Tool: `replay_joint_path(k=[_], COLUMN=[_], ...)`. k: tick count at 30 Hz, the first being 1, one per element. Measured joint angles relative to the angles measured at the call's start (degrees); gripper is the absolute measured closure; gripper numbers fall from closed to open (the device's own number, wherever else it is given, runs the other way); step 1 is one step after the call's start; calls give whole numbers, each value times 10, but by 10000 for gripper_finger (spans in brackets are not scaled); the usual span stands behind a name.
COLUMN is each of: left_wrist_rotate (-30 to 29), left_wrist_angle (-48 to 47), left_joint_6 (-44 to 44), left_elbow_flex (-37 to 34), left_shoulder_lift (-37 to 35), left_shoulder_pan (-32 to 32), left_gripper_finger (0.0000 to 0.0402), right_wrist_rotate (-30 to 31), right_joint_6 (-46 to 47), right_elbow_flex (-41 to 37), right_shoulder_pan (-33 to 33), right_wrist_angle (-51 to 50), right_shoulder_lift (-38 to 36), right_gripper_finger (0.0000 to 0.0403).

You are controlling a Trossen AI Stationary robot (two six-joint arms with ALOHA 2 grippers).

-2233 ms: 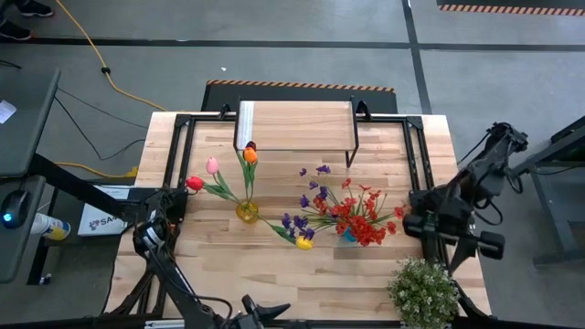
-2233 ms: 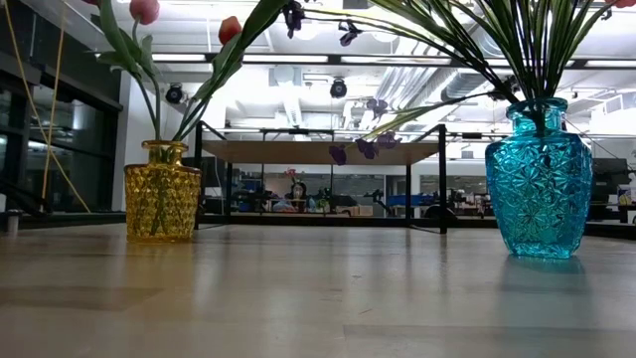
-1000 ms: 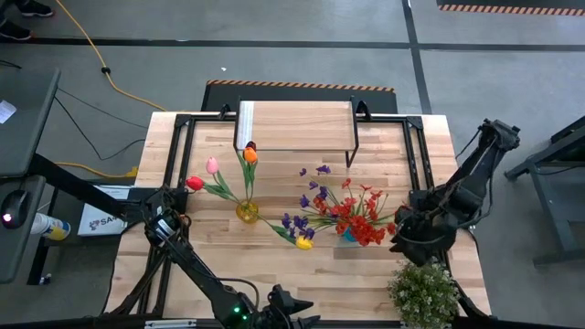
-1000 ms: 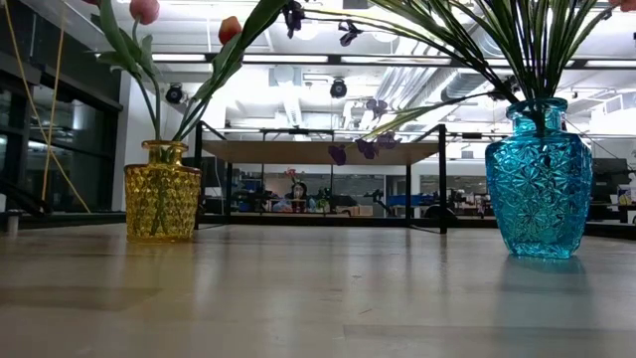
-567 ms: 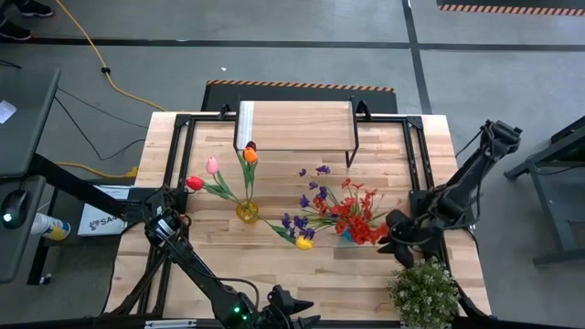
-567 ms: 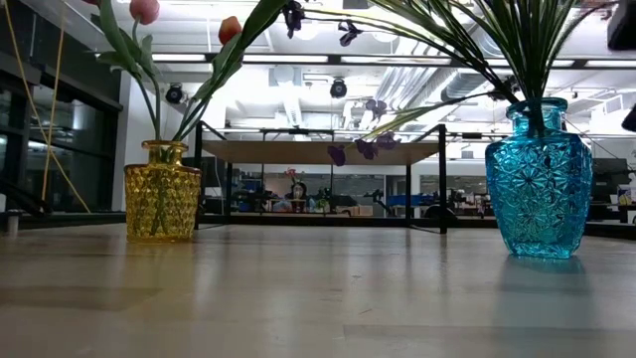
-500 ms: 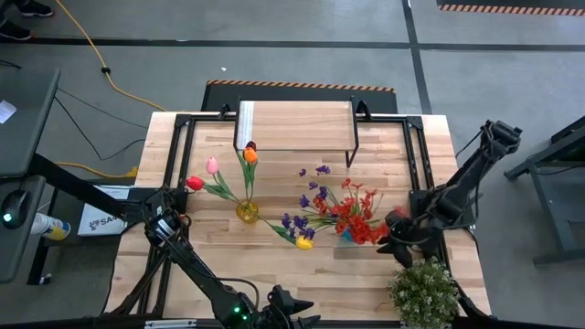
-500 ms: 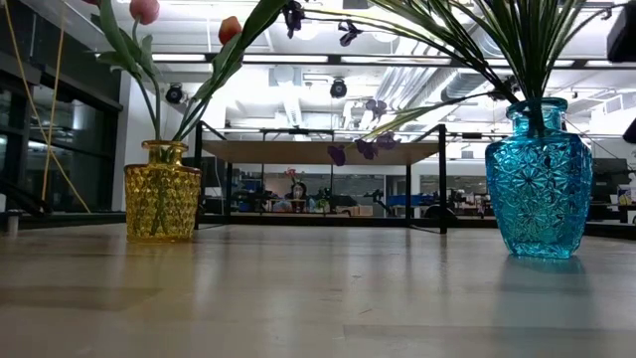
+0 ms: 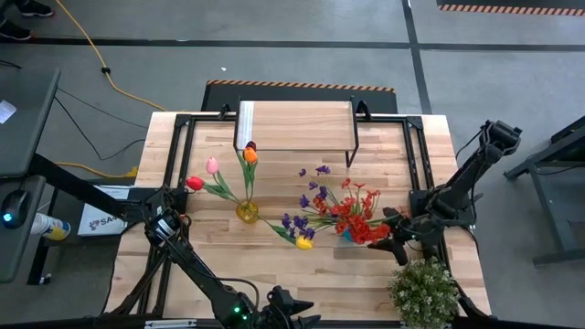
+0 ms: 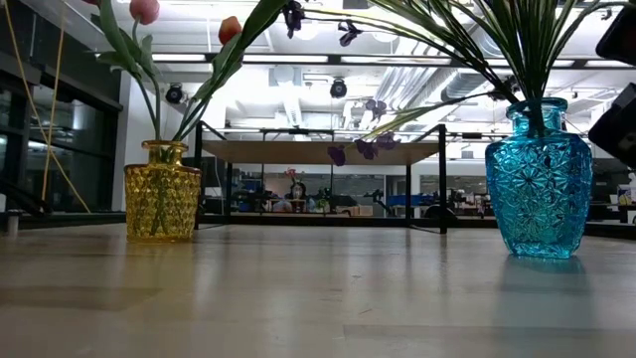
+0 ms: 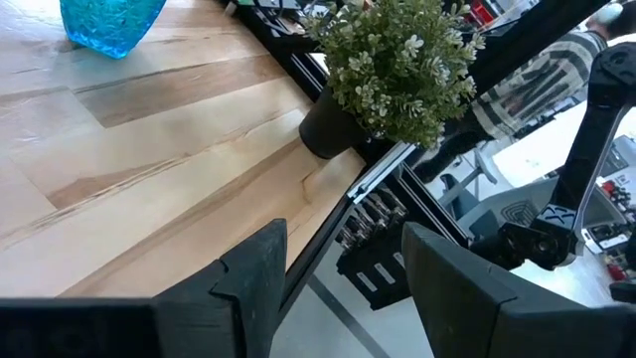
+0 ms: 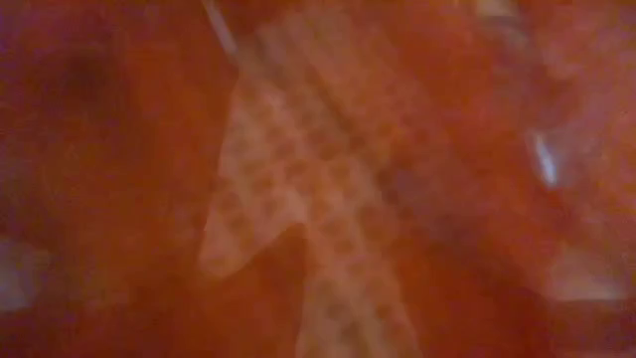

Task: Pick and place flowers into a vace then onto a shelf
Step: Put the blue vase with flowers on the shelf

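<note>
1. Faceted blue glass vase (image 9: 348,234) near the middle of the butcher-block table (image 9: 219,265), packed with red spray flowers (image 9: 358,219) and purple sprays (image 9: 311,196).
2. Right gripper (image 9: 388,236) just beside that blue vase, nosed into the red blossoms; grip impossible to tell.
3. Ribbed yellow glass vase (image 9: 247,212) left of the blue vase, holding tulips (image 9: 249,155).
4. Light wood shelf on black legs (image 9: 297,126) behind the blue vase.
5. Left gripper (image 11: 343,264) over the table's near edge, fingers parted, empty.
</note>
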Motion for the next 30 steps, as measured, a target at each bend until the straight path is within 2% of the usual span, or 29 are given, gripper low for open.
replay_joint_path(k=[2,8,13,18,24,30], left_wrist_rotate=[0,1,2,6,6,7], left_wrist_angle=[0,0,0,0,-1,-3], left_joint_6=[0,-1,-1,-1,0,0], left_elbow_flex=[0,0,0,0,0,0], left_shoulder_lift=[0,0,0,0,0,0], left_shoulder_pan=[0,0,0,0,0,0], left_gripper_finger=[170,170,170,170,170,170], right_wrist_rotate=[-7,-80,-89,-114,-227,-217], right_joint_6=[0,11,69,80,111,176], right_elbow_flex=[0,0,0,0,0,0], right_shoulder_pan=[1,1,1,2,4,52], right_wrist_angle=[3,-32,-95,-96,-123,-200], right_shoulder_lift=[0,-5,-5,-12,-56,-132], right_gripper_finger=[261,261,261,261,261,261])
